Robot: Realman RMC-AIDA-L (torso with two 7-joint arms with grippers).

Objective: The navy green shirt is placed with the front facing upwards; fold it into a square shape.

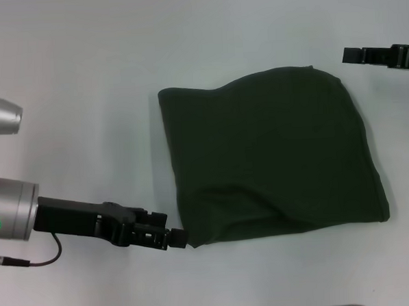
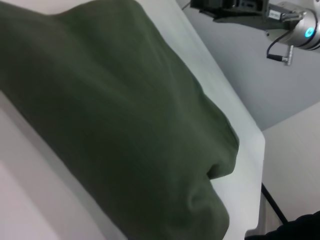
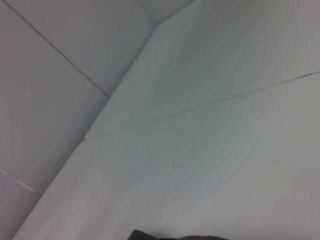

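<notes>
One white table (image 1: pixel 84 77) fills the head view, and on it, right of centre, lies the navy green shirt (image 1: pixel 273 153) — folded into a rough, rounded rectangle with only plain dark green fabric showing. Its near edge runs fairly straight, its far edge bulges in a curve, and a soft ridge crosses the lower left part where the cloth is rumpled. In the left wrist view the shirt (image 2: pixel 115 125) spreads across most of the frame, with a pinched fold near its low corner and the table's pale edge (image 2: pixel 250 150) beyond it.

Next in size is the left arm, reaching in low from the robot's left. The left gripper (image 1: pixel 181 238) sits at the shirt's near left corner, its dark tip touching the fabric edge; the fingers are open, not clamped on the cloth.

Smallest is the right gripper (image 1: pixel 354 55), hanging at the far right, apart from the shirt — whether its fingers are open or closed cannot be made out. The right wrist view shows bare table and a sliver of green cloth (image 3: pixel 175 236).
</notes>
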